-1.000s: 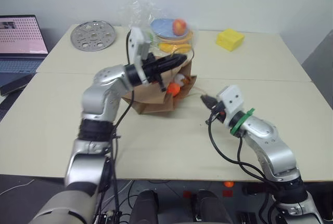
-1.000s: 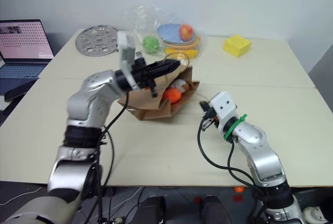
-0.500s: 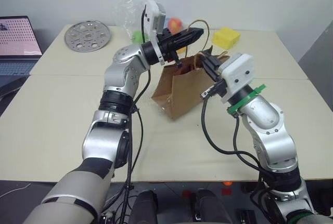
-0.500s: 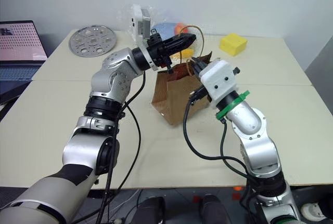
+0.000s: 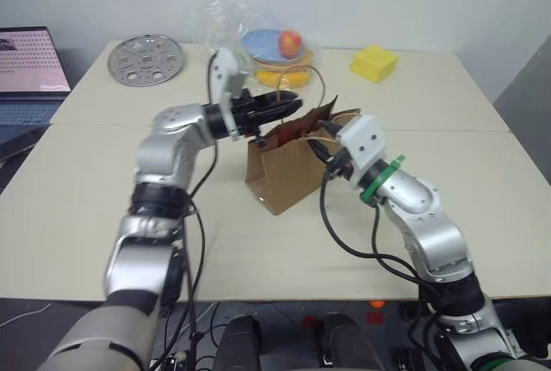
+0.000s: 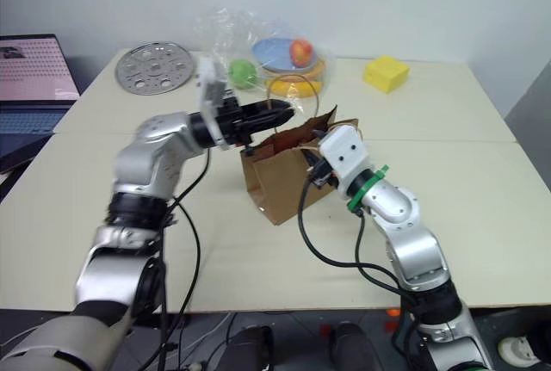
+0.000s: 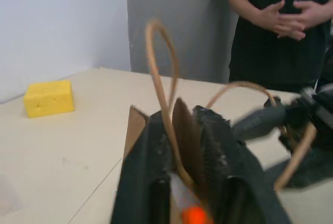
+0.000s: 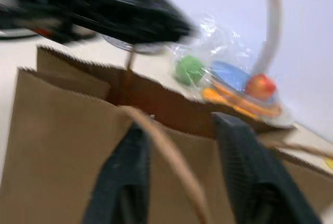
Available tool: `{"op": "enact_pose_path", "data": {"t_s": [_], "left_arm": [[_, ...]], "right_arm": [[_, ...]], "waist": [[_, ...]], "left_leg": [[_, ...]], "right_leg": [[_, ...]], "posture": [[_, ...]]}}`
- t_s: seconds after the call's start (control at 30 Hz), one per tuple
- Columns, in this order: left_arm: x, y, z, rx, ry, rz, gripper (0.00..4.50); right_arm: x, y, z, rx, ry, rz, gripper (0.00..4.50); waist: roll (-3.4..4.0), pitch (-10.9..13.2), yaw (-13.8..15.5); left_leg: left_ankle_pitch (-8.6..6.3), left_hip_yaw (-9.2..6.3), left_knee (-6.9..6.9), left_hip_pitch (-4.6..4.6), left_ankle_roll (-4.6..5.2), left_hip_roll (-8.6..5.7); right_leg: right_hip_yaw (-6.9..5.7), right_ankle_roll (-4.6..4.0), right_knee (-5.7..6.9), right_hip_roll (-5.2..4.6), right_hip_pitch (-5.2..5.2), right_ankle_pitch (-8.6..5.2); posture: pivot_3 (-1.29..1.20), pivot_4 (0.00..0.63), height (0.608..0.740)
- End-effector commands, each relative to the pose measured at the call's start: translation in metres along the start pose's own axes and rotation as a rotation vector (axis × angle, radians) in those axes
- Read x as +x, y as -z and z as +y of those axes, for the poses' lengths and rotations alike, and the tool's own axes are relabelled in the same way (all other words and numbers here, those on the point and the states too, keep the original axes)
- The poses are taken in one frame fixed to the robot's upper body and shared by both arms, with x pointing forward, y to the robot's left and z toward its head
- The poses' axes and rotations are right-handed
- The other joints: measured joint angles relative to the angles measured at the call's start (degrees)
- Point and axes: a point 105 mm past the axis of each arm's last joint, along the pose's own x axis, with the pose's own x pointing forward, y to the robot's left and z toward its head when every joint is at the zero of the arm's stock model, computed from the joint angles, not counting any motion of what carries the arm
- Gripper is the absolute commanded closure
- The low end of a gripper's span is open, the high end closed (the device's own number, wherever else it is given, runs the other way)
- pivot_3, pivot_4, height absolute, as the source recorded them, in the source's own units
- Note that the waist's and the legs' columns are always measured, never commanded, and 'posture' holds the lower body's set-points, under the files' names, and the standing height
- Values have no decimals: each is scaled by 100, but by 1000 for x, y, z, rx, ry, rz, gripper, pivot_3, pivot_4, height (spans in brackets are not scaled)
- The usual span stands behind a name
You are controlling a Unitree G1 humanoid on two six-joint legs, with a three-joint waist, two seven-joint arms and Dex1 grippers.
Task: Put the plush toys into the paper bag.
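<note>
A brown paper bag (image 5: 288, 164) stands upright near the middle of a pale table (image 5: 86, 199), its mouth open toward the ceiling. The left gripper (image 5: 288, 102) reaches level across the bag's top from the robot's left; in the left wrist view its two black jaws sit close together with the bag's near edge and one looped handle (image 7: 161, 83) rising between them, so it seems to be loosely on the rim or handle, though whether it is truly gripping cannot be told. The right gripper (image 5: 325, 140) is at the bag's right upper edge; in the right wrist view its jaws stand apart with the other handle running up between them, not pinched. No plush toy lies on the table around the bag. A small patch of orange shows low between the left jaws in the left wrist view, but whether it is the carrot toy cannot be told. The bag's inside is hidden in the head views, so both toys are probably inside it, and the task looks close to finished, with only letting go of the bag left. Behind the bag sit a clear bag of fruit (image 5: 267, 44), a yellow block (image 5: 375, 63), and a round metal plate (image 5: 146, 59). A laptop (image 5: 30, 61) is at far left. A person (image 7: 281, 26) stands beyond the table with hands clasped.
</note>
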Motion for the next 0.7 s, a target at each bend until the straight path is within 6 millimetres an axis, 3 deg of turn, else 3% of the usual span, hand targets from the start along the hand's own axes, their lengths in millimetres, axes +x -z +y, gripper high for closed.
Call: {"op": "enact_pose_path", "data": {"t_s": [0.03,0.17,0.27,0.33,0.47,0.6,0.7], "left_arm": [[-28,-23,-7,40,-55,-16,2373],[-56,-21,-23,45,-100,47,1077],[-69,0,-36,31,-125,112,127],[-72,15,-43,23,-135,136,23],[-61,25,-56,-16,-139,99,23],[-45,43,-47,-7,-232,50,23],[-35,53,-46,-13,-240,34,23]], "right_arm": [[-14,-36,-3,-15,-78,-88,1470],[-29,-61,3,110,-232,-106,4],[-40,-76,4,221,-338,-95,0],[-42,-88,-2,295,-365,-109,0],[-51,-102,-9,437,-433,-100,0],[-72,-94,-9,482,-479,2,0],[-76,-93,-5,472,-479,37,0]], "waist": [[1,1,3],[2,1,20],[2,1,24],[2,1,33],[-6,-3,72],[-6,-4,125],[-7,-4,105]], "left_leg": [[0,-2,-3,1,0,1],[0,-15,-5,2,0,9],[0,-14,-5,9,0,7],[1,-11,-2,12,0,8],[4,-6,10,9,3,11],[5,24,11,7,7,-9],[1,39,10,0,16,-11]], "right_leg": [[-3,0,2,1,-2,0],[-15,-2,5,5,1,-1],[-13,-4,3,-9,13,-2],[-11,-14,0,-25,17,-8],[-9,-18,-3,-48,23,-8],[0,-48,-19,-84,28,-25],[7,-9,-42,-88,26,-3]], "posture": [[0,150,740],[0,150,740],[0,150,740],[0,150,740],[0,150,740],[0,150,740],[0,150,740]]}}
